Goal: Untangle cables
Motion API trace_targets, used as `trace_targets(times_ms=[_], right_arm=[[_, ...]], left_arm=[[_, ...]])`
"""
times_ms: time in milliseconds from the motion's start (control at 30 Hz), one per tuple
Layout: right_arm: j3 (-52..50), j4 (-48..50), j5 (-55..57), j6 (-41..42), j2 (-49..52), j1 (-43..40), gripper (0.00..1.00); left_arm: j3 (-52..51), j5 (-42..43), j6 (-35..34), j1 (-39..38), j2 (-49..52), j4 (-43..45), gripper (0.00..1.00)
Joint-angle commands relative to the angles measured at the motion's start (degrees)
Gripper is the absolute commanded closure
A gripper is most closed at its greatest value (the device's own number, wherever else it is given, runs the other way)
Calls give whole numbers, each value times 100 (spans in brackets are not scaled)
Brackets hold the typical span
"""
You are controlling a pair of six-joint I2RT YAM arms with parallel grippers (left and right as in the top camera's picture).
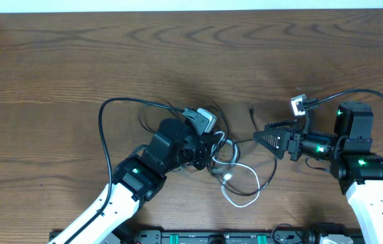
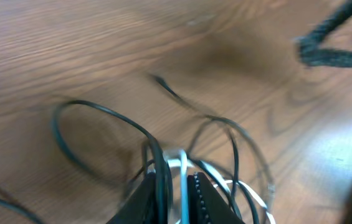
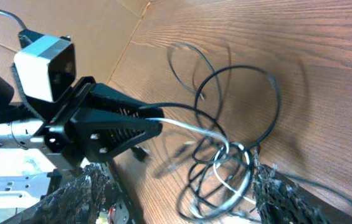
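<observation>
3 views. Overhead: cables (image 1: 226, 180) are lying tangled on the table (image 1: 55, 61). Left wrist: left gripper (image 2: 177, 183) is clenching white and black strands. Right wrist: right gripper (image 3: 179, 180) is standing released; pulling now risks tightening loops.

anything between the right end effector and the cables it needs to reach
Nothing visible does. The open right end effector points straight at the cables, and one black strand runs toward its tips. The left end effector pinches the tangle from the opposite side.
</observation>
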Motion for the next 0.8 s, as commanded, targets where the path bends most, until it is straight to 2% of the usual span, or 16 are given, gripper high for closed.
trace_targets(times_ms=[0,400,500,767], right_arm=[[83,-4,-44,-107,-55,83,26],[83,-48,13,-109,-55,85,25],[83,-131,103,-109,-55,83,24],[83,-238,356,-109,-55,85,23]], left_arm=[[44,-549,52,-2,35,-125,77],[44,-551,52,-2,46,-605,77],[44,-549,55,-2,46,-935,68],[44,-549,52,-2,304,-1668,66]])
